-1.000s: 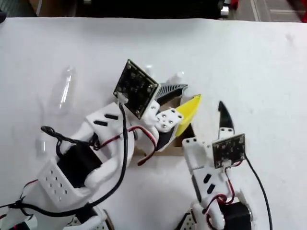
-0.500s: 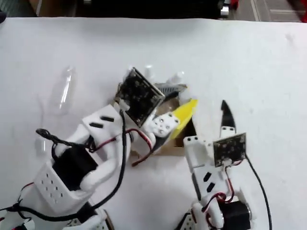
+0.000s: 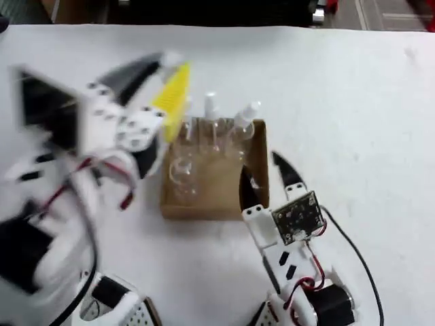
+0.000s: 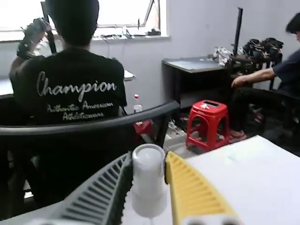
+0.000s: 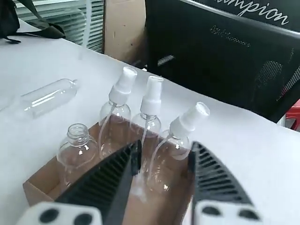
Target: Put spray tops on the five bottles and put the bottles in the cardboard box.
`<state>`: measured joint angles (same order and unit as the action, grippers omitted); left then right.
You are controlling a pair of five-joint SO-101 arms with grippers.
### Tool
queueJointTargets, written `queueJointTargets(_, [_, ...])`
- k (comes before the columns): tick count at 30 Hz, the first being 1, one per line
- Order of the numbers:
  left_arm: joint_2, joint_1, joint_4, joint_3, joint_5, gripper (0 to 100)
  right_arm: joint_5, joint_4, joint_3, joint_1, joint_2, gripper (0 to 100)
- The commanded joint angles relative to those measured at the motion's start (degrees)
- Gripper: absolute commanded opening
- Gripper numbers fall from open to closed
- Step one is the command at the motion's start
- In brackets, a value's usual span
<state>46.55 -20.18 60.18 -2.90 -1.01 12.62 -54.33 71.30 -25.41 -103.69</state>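
Left wrist view: white, rounded spray top pinched in left hand.

Ahead of the right pincer, in the cardboard box: three topped bottles, one open bottle beside them. In the left pincer: a spray top.
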Motion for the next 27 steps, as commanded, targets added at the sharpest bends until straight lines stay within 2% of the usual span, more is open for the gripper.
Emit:
queueJointTargets(1, [1.45, 3.47, 3.60, -9.85, -0.09, 10, 0.88, 0.84, 0.62, -0.22, 0.31, 1.5])
queueJointTargets(4, [1.45, 3.91, 8.44, -12.66, -0.09, 10, 0.88, 4.09, 3.43, 1.36, 0.31, 6.7])
queueJointTargets(9, [1.36, 3.82, 16.00, -11.16, -0.09, 10, 0.26, 19.65, 13.10, 11.56, 0.31, 7.2])
queueJointTargets(13, [1.45, 4.18, 15.65, -5.80, 0.00, 10, -3.08, 32.92, 22.95, 13.49, 0.31, 6.2])
queueJointTargets(16, [3.38, 3.74, 15.12, -3.25, -0.09, 7, -3.34, 37.05, 24.97, 15.43, 0.31, 4.8])
queueJointTargets(18, [7.25, 3.74, 13.19, -0.62, -0.09, 2, -3.78, 37.67, 25.05, 18.07, 0.31, 4.9])
queueJointTargets(21, [14.55, 3.74, 7.91, 7.21, -0.09, 5, -3.78, 37.32, 25.49, 18.24, 0.40, 5.1])
queueJointTargets(27, [24.31, 1.80, -13.19, 34.37, -0.18, 7, -3.34, 35.82, 25.58, 15.78, 0.40, 5.2])
